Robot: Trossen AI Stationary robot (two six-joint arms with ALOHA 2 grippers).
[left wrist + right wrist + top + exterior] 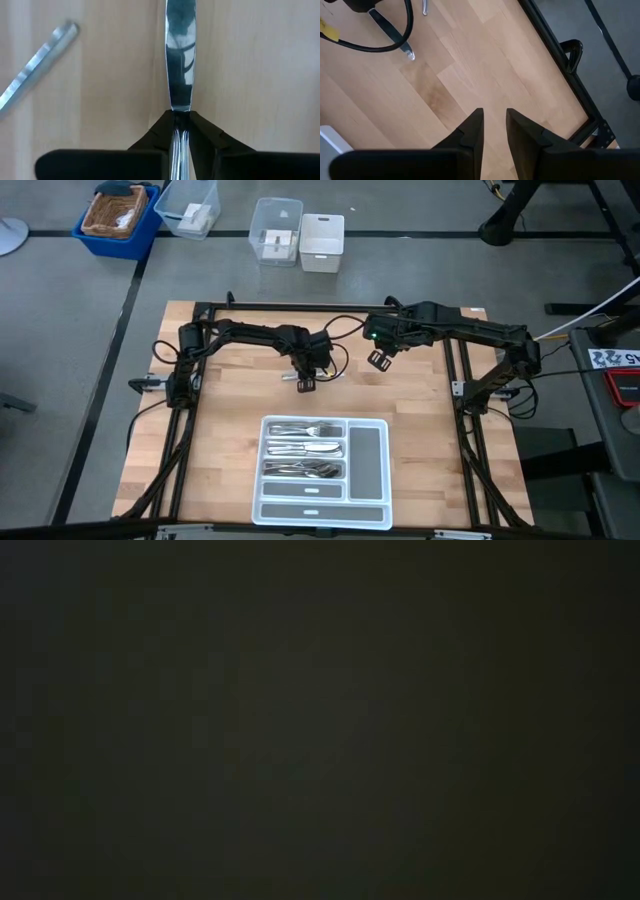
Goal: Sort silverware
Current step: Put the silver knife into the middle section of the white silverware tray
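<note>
Left wrist view: left pincer [181,131] pinches a knife [179,65] at the handle, beyond the white tray [368,450] on the tabletop [230,410]. A narrow hold risks the blade pivoting or slipping during lift. A second utensil [35,75] lies near. Right pincer [494,131] hovers slightly spread, empty.

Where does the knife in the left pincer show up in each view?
High view: knife at table centre, under the left pincer.
Low view: dark, nothing shows.
Left wrist view: knife runs up the middle, clamped by the pincer.
Right wrist view: knife at top left, under the left pincer.
Shared landmark: wooden table.
</note>
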